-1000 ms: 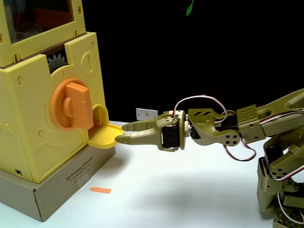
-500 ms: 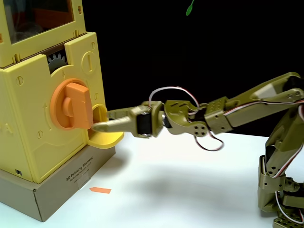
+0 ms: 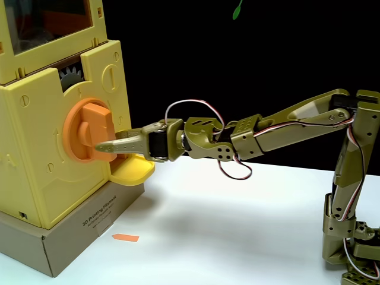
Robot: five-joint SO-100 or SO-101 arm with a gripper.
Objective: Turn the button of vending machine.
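Note:
The vending machine (image 3: 35,178), a pale-yellow box with a clear window and a grey gear (image 3: 72,76), fills the left of the fixed view. On its front is the button (image 3: 72,127), a round orange dial whose raised bar (image 3: 98,122) stands upright. My olive gripper (image 3: 107,142) reaches in from the right, level with the bar's lower end. The near finger (image 3: 119,145) lies across the front of the bar. The far finger ends at the bar's right edge. The fingers stand wide apart and open.
A small yellow tray (image 3: 132,172) juts out just under my gripper. The machine stands on a brown cardboard box (image 3: 77,234). An orange arrow sticker (image 3: 125,238) lies on the white table (image 3: 225,237). The arm's base (image 3: 350,237) is at the far right.
My arm has stretched left and risen, carrying the gripper from above the yellow tray up to the lower end of the dial's bar. The dial has not turned.

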